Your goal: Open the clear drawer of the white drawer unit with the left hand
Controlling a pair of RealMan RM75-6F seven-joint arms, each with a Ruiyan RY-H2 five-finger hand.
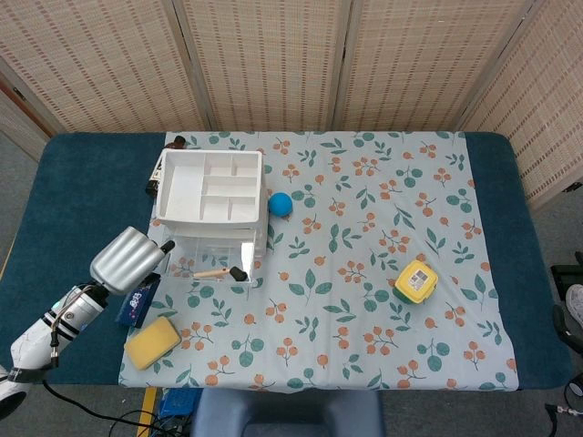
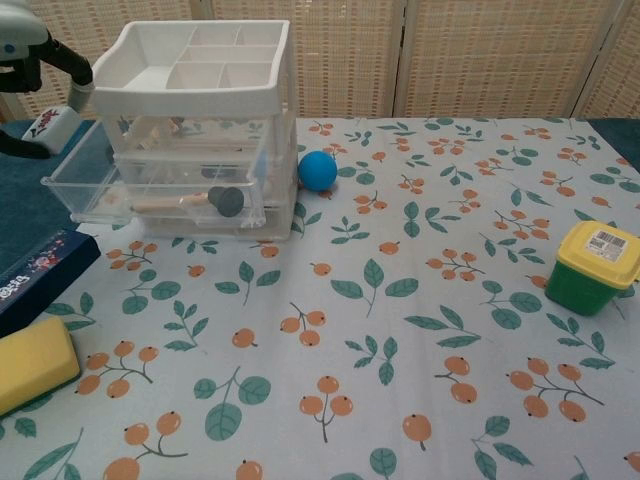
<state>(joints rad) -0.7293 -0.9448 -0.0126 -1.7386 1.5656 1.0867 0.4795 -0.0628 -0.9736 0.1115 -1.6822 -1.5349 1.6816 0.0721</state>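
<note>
The white drawer unit (image 1: 210,188) (image 2: 200,80) stands at the left of the patterned cloth. Its clear drawer (image 1: 208,261) (image 2: 150,190) is pulled out toward the table's front. Inside lies a wooden-handled tool with a black round end (image 2: 225,201). My left hand (image 1: 127,258) (image 2: 30,50) hovers left of the drawer, clear of it. Its dark fingers pinch a small white printed item (image 2: 50,122). The head view hides that item under the hand's silver back. No right hand shows in either view.
A blue ball (image 1: 280,204) (image 2: 318,170) lies right of the unit. A yellow-lidded green tub (image 1: 415,281) (image 2: 594,267) sits at the right. A yellow sponge (image 1: 152,342) (image 2: 32,363) and a dark blue box (image 1: 138,300) (image 2: 40,265) lie front left. A brown bottle (image 1: 155,182) lies behind the unit.
</note>
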